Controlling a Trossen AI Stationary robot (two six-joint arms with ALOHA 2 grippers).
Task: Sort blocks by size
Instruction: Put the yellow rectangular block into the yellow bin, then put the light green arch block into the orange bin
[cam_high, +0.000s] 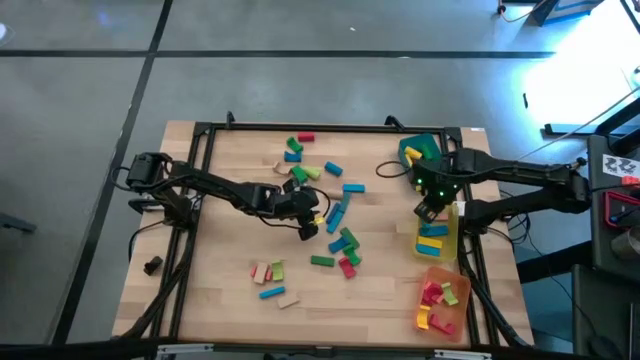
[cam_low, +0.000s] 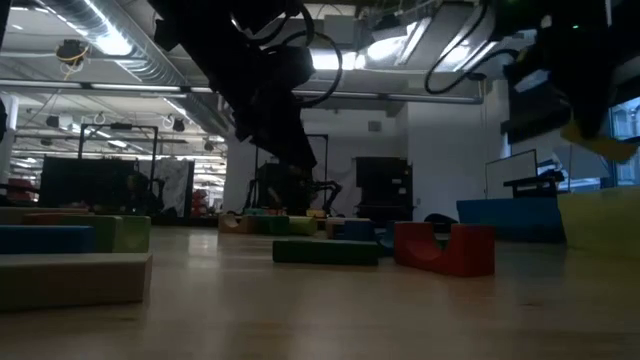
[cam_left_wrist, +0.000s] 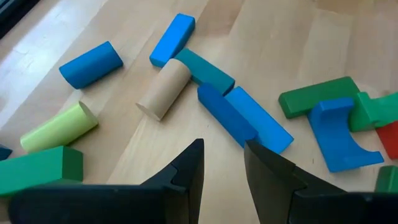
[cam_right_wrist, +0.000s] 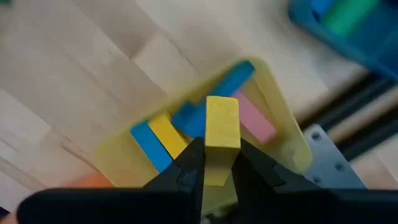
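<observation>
Yellow bar (cam_right_wrist: 222, 135) clamped in right gripper (cam_right_wrist: 219, 163), lower end hidden btwn fingers; yellow tray (cam_right_wrist: 283, 127) just below w/ blue, yellow, pink bars. Left gripper (cam_left_wrist: 222, 163) apart, empty; blue bars (cam_left_wrist: 244, 117) just ahead.
</observation>
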